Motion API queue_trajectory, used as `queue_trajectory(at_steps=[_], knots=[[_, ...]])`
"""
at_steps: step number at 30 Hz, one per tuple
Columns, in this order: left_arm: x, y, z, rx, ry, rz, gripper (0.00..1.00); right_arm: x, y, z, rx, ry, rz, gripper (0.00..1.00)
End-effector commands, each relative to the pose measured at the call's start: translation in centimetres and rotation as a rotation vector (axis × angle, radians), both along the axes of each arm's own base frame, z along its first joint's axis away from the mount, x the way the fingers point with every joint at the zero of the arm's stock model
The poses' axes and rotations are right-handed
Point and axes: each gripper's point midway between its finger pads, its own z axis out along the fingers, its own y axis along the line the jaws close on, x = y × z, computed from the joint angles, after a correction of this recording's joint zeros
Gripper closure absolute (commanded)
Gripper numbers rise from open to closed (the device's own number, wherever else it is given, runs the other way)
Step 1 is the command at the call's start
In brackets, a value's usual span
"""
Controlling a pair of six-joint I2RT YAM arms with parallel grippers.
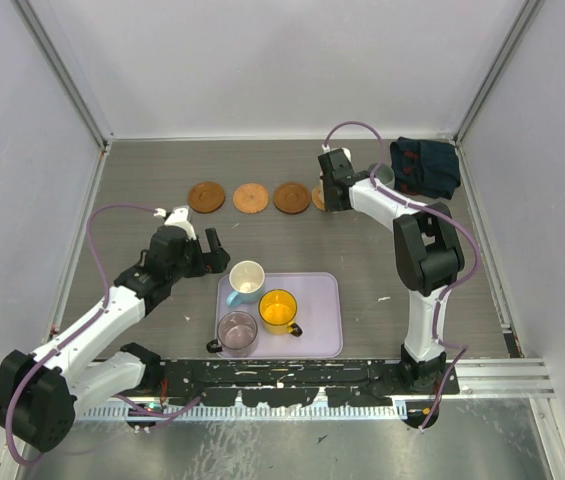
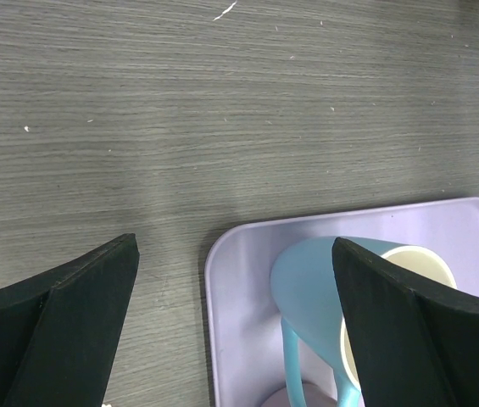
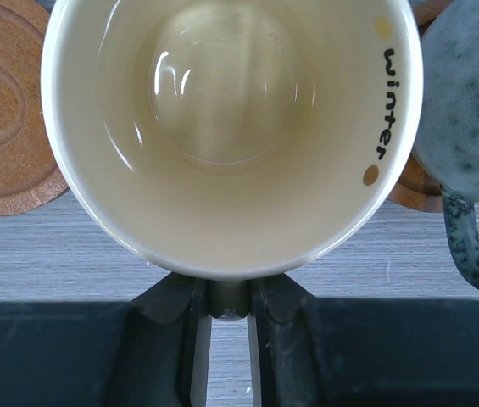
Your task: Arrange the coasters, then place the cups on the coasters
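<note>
The right gripper point(image 3: 226, 298) is grasping the cream-yellow ceramic cup point(image 3: 222, 110) by its handle, its two black fingers pinching close together just below the rim. The cup is facing mouth-up toward the wrist camera, with the word "winter" showing inside its rim. It is sitting at the right end of the row of round brown woven-looking coasters point(image 1: 250, 198) along the far part of the grey wood-grain desk point(image 1: 152, 175). Three coasters are lying in full view and a fourth is peeking out from beneath the right gripper. Whether the cup is resting on that one or hanging above it cannot be told. Just to its right the speckled grey-green cup point(image 3: 468, 93) is standing upright, and a brown coaster edge is showing between the two cups. Beyond it a crumpled dark blue cloth point(image 1: 425, 165) is lying in the far right corner.

The left gripper point(image 2: 235, 246) is hanging released, fingers spread wide, at the far left corner of the lavender rectangular plastic tray point(image 2: 222, 280). One finger is over bare desk and the other is over the light blue cup with a white inside point(image 2: 307, 288). That cup is standing on the tray, close to the orange-yellow translucent cup point(image 1: 279, 310) and the translucent purple-grey cup point(image 1: 237, 330).
</note>
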Motion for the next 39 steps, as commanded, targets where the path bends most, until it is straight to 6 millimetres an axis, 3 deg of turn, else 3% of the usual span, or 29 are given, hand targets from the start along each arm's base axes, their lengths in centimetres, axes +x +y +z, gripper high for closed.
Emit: queue_trajectory(at_steps=[1, 18, 39], knots=[[1.1, -0.5, 1.3, -0.037, -0.057, 0.003, 0.02, 2.7, 0.8, 6.7, 0.082, -0.199, -0.02, 0.99], [1.2, -0.7, 0.9, -0.039, -0.049, 0.0, 0.02, 2.8, 1.9, 7.0, 0.066, -0.205, 0.017, 0.99], [1.1, -0.4, 0.6, -0.028, -0.046, 0.007, 0.02, 2.9, 1.6, 4.6, 0.013, -0.117, 0.006, 0.99]])
